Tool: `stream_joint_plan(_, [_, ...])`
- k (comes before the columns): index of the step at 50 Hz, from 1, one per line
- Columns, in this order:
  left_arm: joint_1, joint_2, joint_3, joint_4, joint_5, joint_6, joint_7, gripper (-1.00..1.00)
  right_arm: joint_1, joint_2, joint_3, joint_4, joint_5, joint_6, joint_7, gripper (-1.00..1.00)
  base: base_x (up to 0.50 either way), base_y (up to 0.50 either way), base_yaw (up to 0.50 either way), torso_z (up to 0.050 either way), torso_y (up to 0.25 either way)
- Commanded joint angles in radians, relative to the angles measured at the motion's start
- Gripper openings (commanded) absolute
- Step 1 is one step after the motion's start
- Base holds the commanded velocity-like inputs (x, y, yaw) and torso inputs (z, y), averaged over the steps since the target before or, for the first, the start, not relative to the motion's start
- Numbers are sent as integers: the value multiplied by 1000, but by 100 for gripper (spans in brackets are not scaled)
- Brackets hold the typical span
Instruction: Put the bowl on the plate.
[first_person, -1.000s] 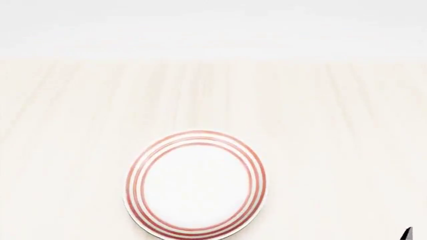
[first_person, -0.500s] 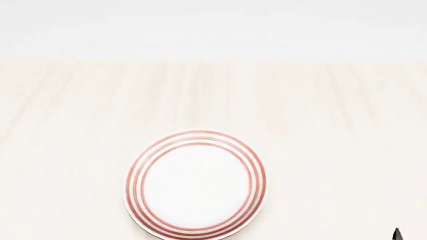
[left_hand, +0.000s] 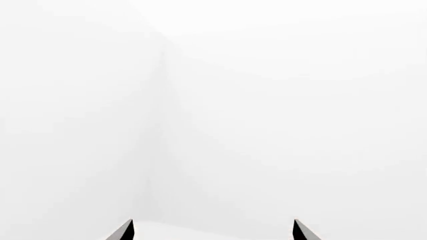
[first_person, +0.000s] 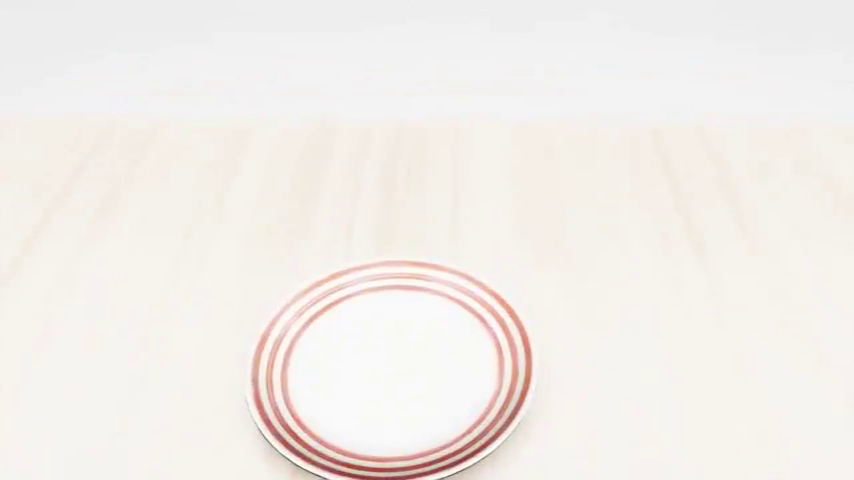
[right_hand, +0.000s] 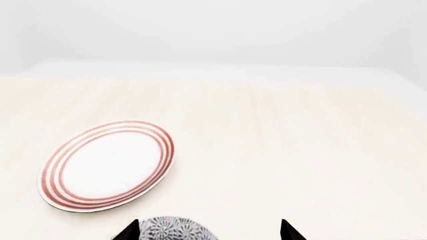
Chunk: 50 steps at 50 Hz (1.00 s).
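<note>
We saw the plate (first_person: 391, 367) lying flat on the pale wooden desk (first_person: 641, 250), close to its near edge. The bowl (right_hand: 175, 229) stood on the desk just beside the plate, apart from it. Our right gripper (right_hand: 209, 231) was wide open with the bowl beyond its fingertips, holding nothing. Our left gripper (left_hand: 212, 231) was open too, facing only white wall

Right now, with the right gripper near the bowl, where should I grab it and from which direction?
Probably the rim, from above: one finger inside, one outside the wall. The bowl sits upright beyond the right gripper's open fingertips, beside the plate. It looks too wide to span, though only its top edge shows.
</note>
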<state>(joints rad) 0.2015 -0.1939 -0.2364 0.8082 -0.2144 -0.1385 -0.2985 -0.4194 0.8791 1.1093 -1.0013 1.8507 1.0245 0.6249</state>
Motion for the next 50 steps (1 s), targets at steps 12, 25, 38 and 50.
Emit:
stream_joint_plan(12, [9,-13,2,0,-5,12,-18,100,55,-88,-28,75,-92,116,-110,100,0,0,0,0,0])
stream_joint_plan(25, [10,-21,-6,0,-23,9,-29,100,158,-163,-261,167,-288,137,-211,100,0,0,0,0,0])
stream_joint_plan(38, [17,-29,-4,8,-26,10,-38,100,162,-193,-333,187,-371,143,-264,100,0,0,0,0,0])
stream_joint_plan(50, [19,-36,-1,8,-27,13,-46,100,124,-186,-287,173,-344,138,-271,100,0,0,0,0,0])
